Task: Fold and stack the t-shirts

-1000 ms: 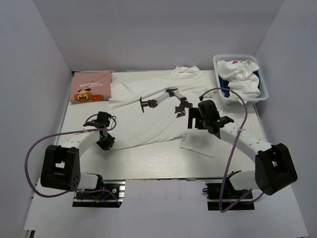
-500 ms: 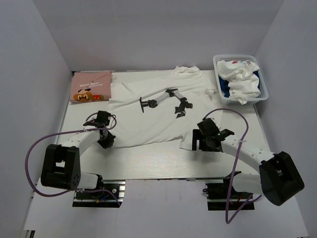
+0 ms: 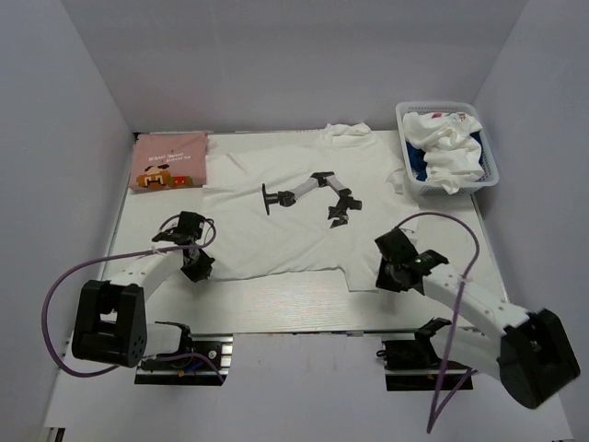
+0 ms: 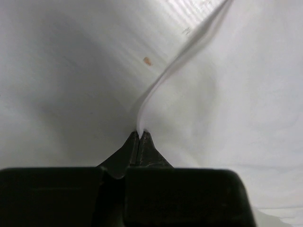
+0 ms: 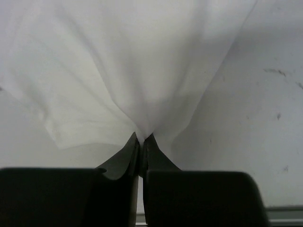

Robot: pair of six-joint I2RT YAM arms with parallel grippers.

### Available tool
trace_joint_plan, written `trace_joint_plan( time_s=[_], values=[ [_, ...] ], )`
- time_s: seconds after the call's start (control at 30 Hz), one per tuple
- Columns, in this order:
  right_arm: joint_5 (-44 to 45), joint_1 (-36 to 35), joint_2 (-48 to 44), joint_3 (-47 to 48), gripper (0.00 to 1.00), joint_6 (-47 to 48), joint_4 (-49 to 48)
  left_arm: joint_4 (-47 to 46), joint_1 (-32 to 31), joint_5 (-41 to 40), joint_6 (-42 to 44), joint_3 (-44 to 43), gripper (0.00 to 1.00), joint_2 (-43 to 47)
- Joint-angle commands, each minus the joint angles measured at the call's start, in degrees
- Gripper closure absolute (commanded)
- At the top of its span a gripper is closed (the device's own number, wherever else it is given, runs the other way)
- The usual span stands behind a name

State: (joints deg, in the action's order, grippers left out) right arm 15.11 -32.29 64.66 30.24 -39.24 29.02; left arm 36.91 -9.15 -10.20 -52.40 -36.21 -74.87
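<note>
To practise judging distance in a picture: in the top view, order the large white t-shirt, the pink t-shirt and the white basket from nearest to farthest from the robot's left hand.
1. Large white t-shirt, spread in the middle: the left hand pinches its near left edge.
2. Pink t-shirt, far left corner.
3. White basket, far right corner.

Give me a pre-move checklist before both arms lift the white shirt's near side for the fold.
1. Left gripper shut on white t-shirt hem: ok.
2. Right gripper shut on the near sleeve: ok.
3. Layers pinched, one or two: cannot tell.
4. Far sleeve flat: not ok, bunched.
5. Pink t-shirt folded, off to the side: ok.
</note>
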Motion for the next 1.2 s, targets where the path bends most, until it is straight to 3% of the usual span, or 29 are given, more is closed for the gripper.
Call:
trace_joint_plan(
  time_s=[0.0, 0.2, 0.37, 0.73, 1.17],
  values=[
    [-1.66, -0.31, -9.72, 1.75, 1.0, -4.88, 13.49, 3.52, -1.04, 1.23, -0.15, 1.48, 1.0, 3.67],
    [-1.32, -0.66, -16.14, 7.2, 1.0, -7.25, 24.67, 6.16, -0.52, 2.81, -0.16, 2.1, 1.0, 10.26],
    [-0.78, -0.58, -15.62, 8.52, 1.0, -3.57, 19.95, 6.26, -0.52, 2.29, 0.63, -1.49, 1.0, 10.97],
    [4.31, 2.23, 1.57, 21.25, 1.0, 3.81, 10.19, 6.42, 0.09, 2.03, 3.01, -18.1, 1.0, -3.51],
    [-3.33, 12.51, 23.74, 41.56, 1.0, 11.38, 3.51, 6.43, 4.05, -2.64, 3.01, -35.85, 1.0, -19.95]
  ],
)
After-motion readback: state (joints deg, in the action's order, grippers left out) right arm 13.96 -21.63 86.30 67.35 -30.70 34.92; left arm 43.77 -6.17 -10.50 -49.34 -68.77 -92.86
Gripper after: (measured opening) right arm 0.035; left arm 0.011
